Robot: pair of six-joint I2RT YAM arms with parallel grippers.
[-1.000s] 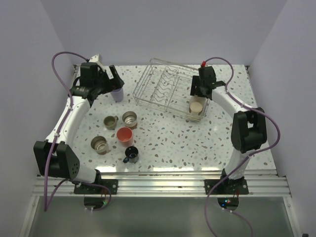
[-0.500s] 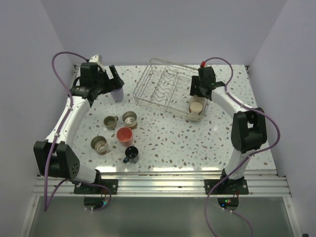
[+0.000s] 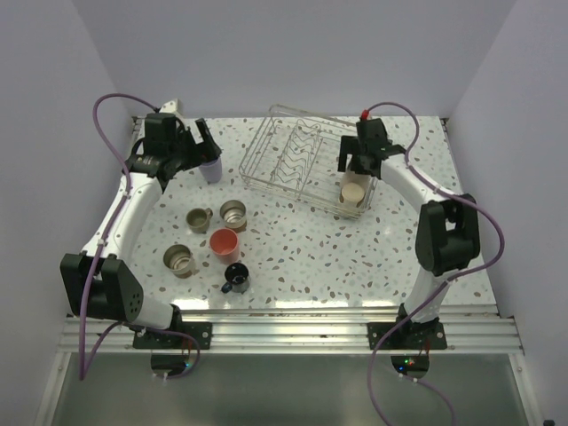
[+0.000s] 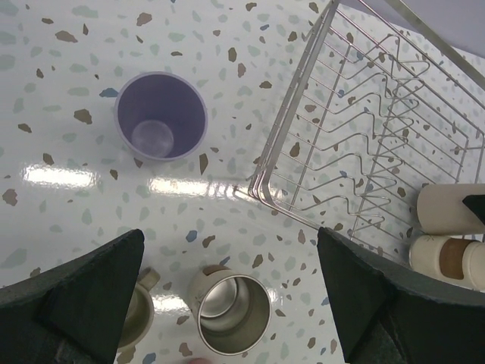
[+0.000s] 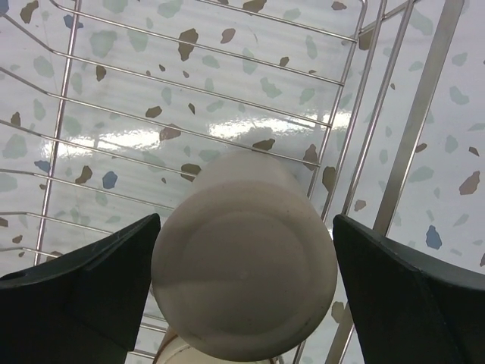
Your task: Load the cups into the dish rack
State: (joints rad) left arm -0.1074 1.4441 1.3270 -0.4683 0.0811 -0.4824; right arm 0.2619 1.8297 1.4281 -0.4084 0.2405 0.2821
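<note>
The speckled table point(image 3: 355, 257) carries everything. The rack point(image 3: 284, 164) stands near the far edge, about in the middle, a little askew to it. The right gripper point(image 3: 355, 164) hangs over the right end of the rack with its jaws apart. In the wrist view this gripper point(image 5: 246, 220) has one finger on each side of the beige tumbler point(image 5: 242, 280), which sits in the rack's right end section point(image 3: 353, 192). A round flat face of the tumbler is turned up to the camera, maybe its base, but I cannot tell this surely. The left gripper point(image 3: 200, 146) hovers toward the far left corner, jaws wide apart and holding nothing point(image 4: 229, 235). The lavender cup point(image 4: 161, 115) stands upright on the table just beside the rack's left end, mouth up point(image 3: 210, 169). The coral tumbler point(image 3: 224, 243) stands in the left half of the table, nearer the near edge. Three grey cups point(image 3: 233, 213) are around it: two on its far side, one to its left. The black mug point(image 3: 236, 279) is closest to the near edge, just beside the coral tumbler.
</note>
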